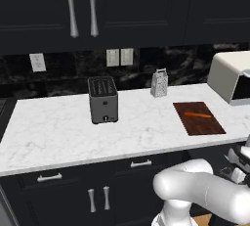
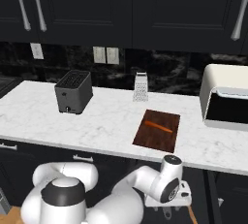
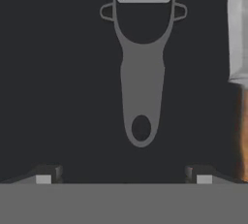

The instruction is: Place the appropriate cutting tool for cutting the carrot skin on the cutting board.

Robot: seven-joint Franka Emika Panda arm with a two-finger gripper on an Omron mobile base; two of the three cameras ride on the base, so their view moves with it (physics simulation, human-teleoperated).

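Note:
A grey peeler (image 3: 142,72) lies flat on a dark surface in the hand view, blade end away from me. My gripper (image 3: 123,175) hovers over its handle end, open, the fingertips (image 3: 47,175) wide apart on either side with nothing between them. The hand sits low, below the counter's front edge, in the right base view. On the counter, the dark reddish-brown cutting board (image 1: 207,127) (image 2: 150,141) holds the thin orange carrot (image 1: 197,115) (image 2: 159,126).
A knife (image 3: 237,29) with a brown handle lies to the right of the peeler. On the white marble counter (image 1: 58,132) stand a toaster (image 1: 103,100), a box grater (image 1: 159,83) and a white appliance (image 1: 229,76) at the right end.

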